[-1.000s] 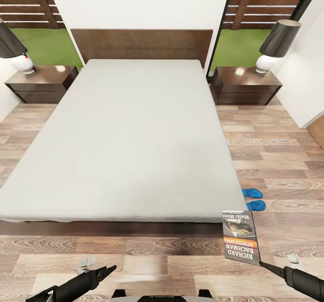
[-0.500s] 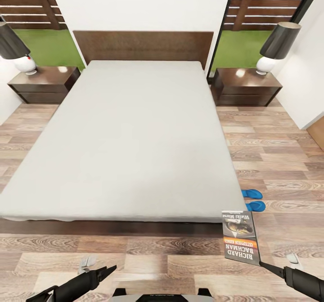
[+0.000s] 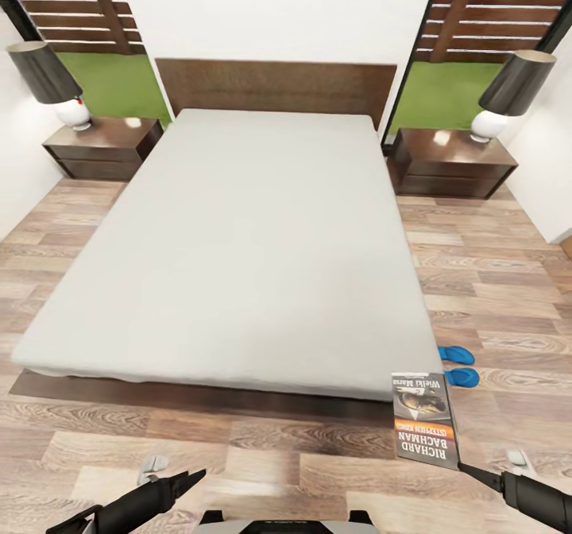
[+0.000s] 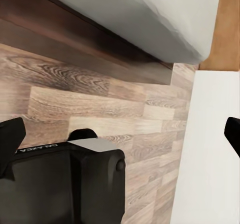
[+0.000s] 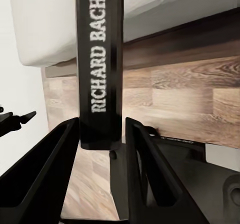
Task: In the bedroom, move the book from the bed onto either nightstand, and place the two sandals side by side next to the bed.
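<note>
The book [image 3: 425, 419] hangs over the wood floor just off the bed's near right corner, cover facing up, with my right gripper [image 3: 470, 469] shut on its lower edge. In the right wrist view the fingers [image 5: 55, 164] clamp the book's spine [image 5: 100, 64]. The bed [image 3: 254, 240] lies ahead, its mattress bare. The two sandals [image 3: 459, 365] lie side by side on the floor against the bed's right side near its foot. A nightstand [image 3: 103, 146] stands left of the headboard and another nightstand [image 3: 453, 160] right of it. My left gripper [image 3: 189, 481] hovers low over the floor, open and empty.
Each nightstand carries a lamp, one lamp [image 3: 56, 81] at the left and another lamp [image 3: 508, 93] at the right. White walls close in on both sides. Wood floor [image 3: 492, 280] runs along the bed's right side towards the right nightstand. My dark base [image 4: 65, 184] shows under the left arm.
The whole picture has shifted: bed, nightstands and sandals now sit further right, so the camera has moved. Both grippers and the held book keep their places in the picture.
</note>
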Robot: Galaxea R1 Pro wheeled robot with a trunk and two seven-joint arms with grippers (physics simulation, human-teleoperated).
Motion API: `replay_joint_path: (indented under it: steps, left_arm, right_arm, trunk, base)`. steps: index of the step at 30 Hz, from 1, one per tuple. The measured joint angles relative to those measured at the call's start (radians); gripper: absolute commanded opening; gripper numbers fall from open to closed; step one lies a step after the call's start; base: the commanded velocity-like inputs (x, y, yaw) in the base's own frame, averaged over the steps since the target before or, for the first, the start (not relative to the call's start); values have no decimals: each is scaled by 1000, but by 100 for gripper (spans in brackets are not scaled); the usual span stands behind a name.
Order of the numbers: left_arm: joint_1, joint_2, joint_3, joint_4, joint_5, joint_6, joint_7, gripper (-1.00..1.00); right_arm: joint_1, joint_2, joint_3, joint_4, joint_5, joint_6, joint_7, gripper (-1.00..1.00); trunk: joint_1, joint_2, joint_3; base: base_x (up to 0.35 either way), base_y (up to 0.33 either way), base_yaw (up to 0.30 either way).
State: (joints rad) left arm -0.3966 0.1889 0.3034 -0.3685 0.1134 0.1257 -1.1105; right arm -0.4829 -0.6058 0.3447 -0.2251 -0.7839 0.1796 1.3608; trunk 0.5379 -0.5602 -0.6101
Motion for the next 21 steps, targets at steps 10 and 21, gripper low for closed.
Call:
replay_joint_path:
  steps: [10, 21]
  left_arm:
    - [0, 0, 0, 13, 1, -1, 0, 100]
    - [0, -1, 0, 29, 0, -1, 2, 100]
  right_arm:
    - [0, 1, 0, 0, 1, -1, -2, -100]
    - [0, 5, 4, 3, 2, -7, -13, -100]
  trunk:
    - [-4, 7, 14]
    - [-4, 7, 26]
  base:
    - [0, 0, 224]
    - [0, 0, 227]
